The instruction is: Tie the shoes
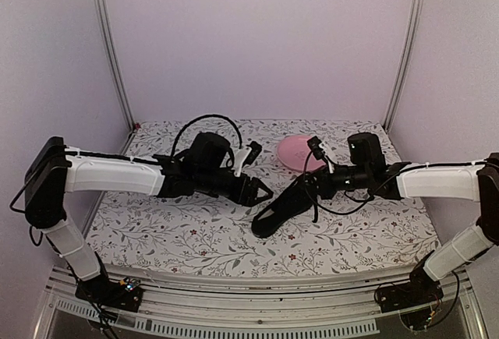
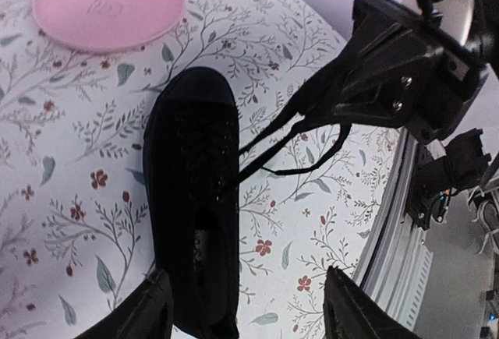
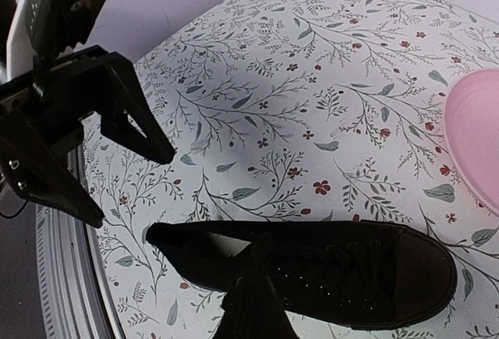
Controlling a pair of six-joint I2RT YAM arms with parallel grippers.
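The black shoe [image 1: 282,208] lies on the flowered cloth, heel toward the front left and toe toward the pink plate. It also shows in the left wrist view [image 2: 191,191] and the right wrist view [image 3: 343,273]. My right gripper [image 1: 306,190] hangs over the shoe's middle, shut on the thin black laces [image 2: 269,138], which run taut from the eyelets up to its tip [image 2: 302,114]. In its own view the closed right gripper [image 3: 261,257] covers the tongue. My left gripper [image 1: 262,195] is open and empty just left of the shoe's heel end; its fingers [image 2: 152,308] are beside and above the heel.
A pink plate [image 1: 301,153] sits behind the shoe's toe, also in the left wrist view [image 2: 105,4]. The table's metal front rail [image 2: 398,222] runs close to the shoe's right side in that view. A cable loops above the left arm; the right arm's cable hangs below its gripper.
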